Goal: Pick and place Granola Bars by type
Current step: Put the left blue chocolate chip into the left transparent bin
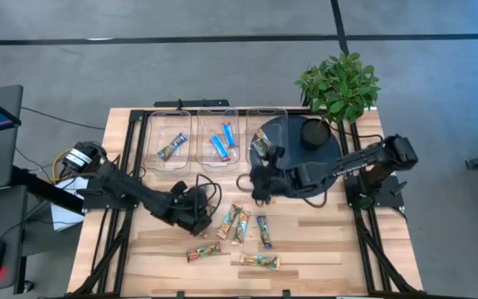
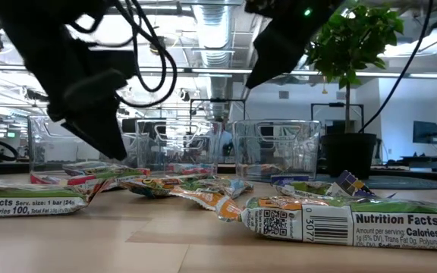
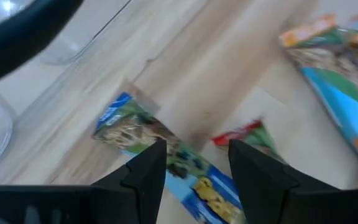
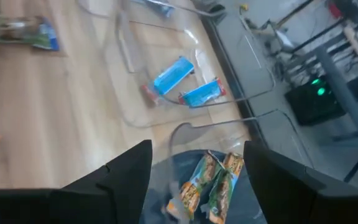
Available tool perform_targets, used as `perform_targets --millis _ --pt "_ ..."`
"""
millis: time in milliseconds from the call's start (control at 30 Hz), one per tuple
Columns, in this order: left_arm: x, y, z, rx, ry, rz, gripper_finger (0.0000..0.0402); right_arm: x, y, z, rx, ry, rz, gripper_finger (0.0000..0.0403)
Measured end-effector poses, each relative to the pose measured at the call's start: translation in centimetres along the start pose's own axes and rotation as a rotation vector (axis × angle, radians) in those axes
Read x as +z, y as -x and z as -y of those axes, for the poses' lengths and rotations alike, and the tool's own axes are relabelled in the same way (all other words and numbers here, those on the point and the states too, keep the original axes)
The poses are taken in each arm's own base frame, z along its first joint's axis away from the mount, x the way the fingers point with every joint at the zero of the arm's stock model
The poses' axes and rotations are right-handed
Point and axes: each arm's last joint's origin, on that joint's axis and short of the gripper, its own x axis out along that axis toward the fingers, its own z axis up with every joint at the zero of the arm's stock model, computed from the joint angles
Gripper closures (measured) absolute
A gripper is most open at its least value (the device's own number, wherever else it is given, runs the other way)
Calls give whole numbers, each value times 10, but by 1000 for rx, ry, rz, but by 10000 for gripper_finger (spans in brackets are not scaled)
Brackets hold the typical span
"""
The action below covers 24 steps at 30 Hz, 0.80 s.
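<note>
**Sorting granola bars into clear bins — right tool over the third bin, left tool down among the loose pile**

I am looking straight down on a wooden table (image 1: 322,249). Along its far edge stand 3 clear bins in a row. The left bin (image 1: 169,141) holds 1 bar, the middle bin (image 1: 220,139) holds 2 blue bars (image 1: 223,139), and the right bin (image 1: 265,137) holds orange-and-green bars (image 4: 210,183) — each bin seems to collect one wrapper type, which is the point of the sort.

My right tool (image 4: 197,168) hangs just above the right bin, fingers partly open and empty. The bars lie directly beneath it, so I judge it is over the drop point.

My left tool (image 3: 196,163) sits low over the table near the loose bars (image 1: 243,226), which are scattered toward the table's near middle. Its fingers stand partly open, straddling a green-and-blue bar (image 3: 160,152) without visibly clamping it; I judge this is the line-up for a pick.

A potted plant (image 1: 340,83) sits at the far right, clear of the work, and a dark round disc lies partly under the right bin.
</note>
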Motion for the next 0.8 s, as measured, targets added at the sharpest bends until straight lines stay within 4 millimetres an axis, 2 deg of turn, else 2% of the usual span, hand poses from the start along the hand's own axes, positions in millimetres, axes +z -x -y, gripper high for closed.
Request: perform_targets --millis 367,800 --pt "11 -12 -16 48 102 -121 233 -15 43 -35 -60 80 29 154" --pt "12 -14 -15 3 133 -185 233 -38 77 -51 -142 58 44 154"
